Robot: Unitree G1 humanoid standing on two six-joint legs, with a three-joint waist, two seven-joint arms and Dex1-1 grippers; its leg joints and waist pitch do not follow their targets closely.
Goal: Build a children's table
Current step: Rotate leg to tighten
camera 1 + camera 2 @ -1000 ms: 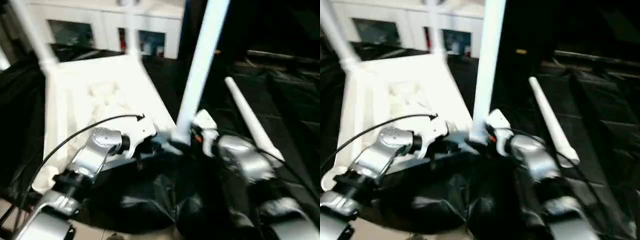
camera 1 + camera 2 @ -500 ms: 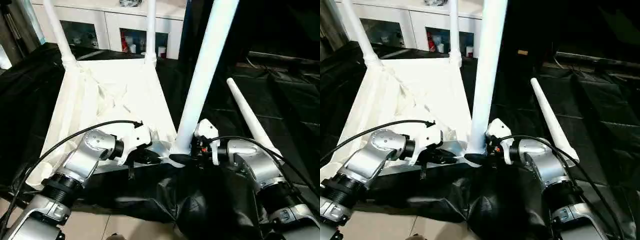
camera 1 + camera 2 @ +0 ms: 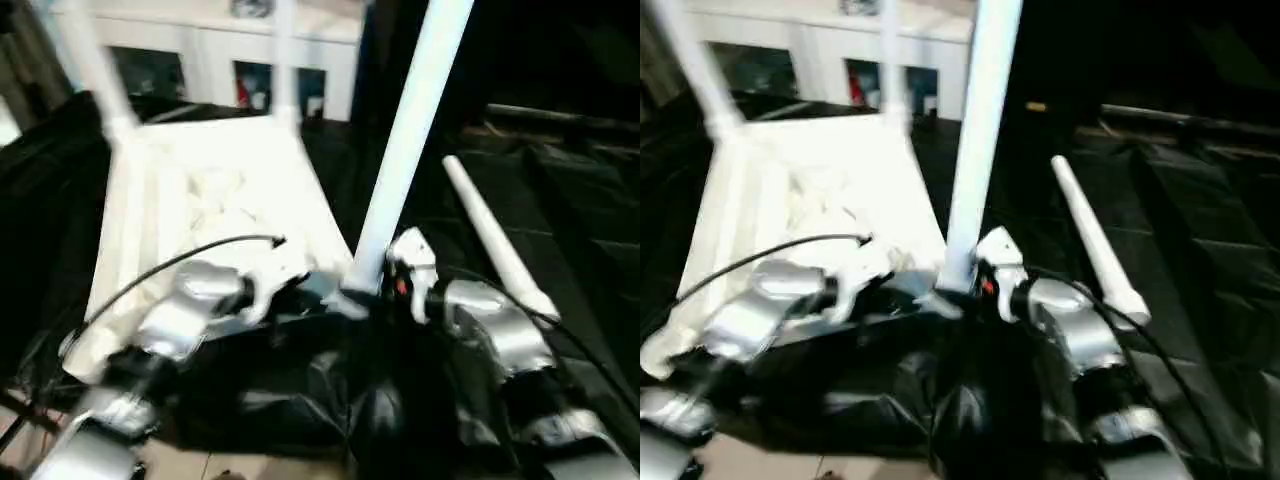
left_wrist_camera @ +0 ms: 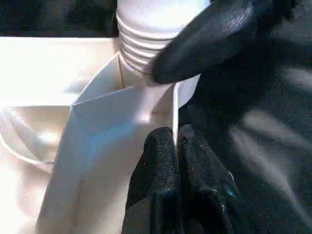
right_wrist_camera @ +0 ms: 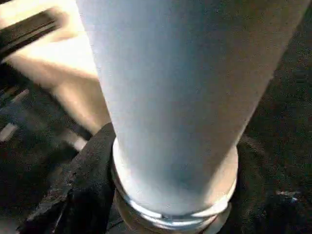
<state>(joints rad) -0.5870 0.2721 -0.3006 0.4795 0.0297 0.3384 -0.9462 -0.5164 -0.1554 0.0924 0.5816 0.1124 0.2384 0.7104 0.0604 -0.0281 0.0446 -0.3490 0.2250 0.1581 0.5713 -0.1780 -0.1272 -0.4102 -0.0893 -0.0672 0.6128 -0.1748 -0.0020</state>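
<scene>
From the head, the white tabletop (image 3: 210,200) lies upside down on black sheeting (image 3: 300,400), its underside up. Two legs (image 3: 285,60) stand in its far corners, in front of a white cabinet (image 3: 200,45) with glass doors. A third leg (image 3: 405,150) rises from the near right corner, leaning slightly right. The fourth leg (image 3: 495,240) lies loose on the sheeting to the right, well apart from the tabletop.

Both silver forearms meet at that near corner, but the fingers are hard to make out from here. The left wrist view fills that in: the left gripper (image 4: 176,146) has its two black fingers pinching the thin white wall of the corner. Just beyond them is the leg's ribbed end (image 4: 146,44), sitting in the corner socket, with one finger of the right gripper (image 4: 214,39) lying across the ribs.

The right wrist view is close on the standing leg's smooth tube, which widens into a ringed collar at the base. A black finger (image 5: 92,185) curves against one side of the collar, so the right gripper is partly closed around the leg's base.
</scene>
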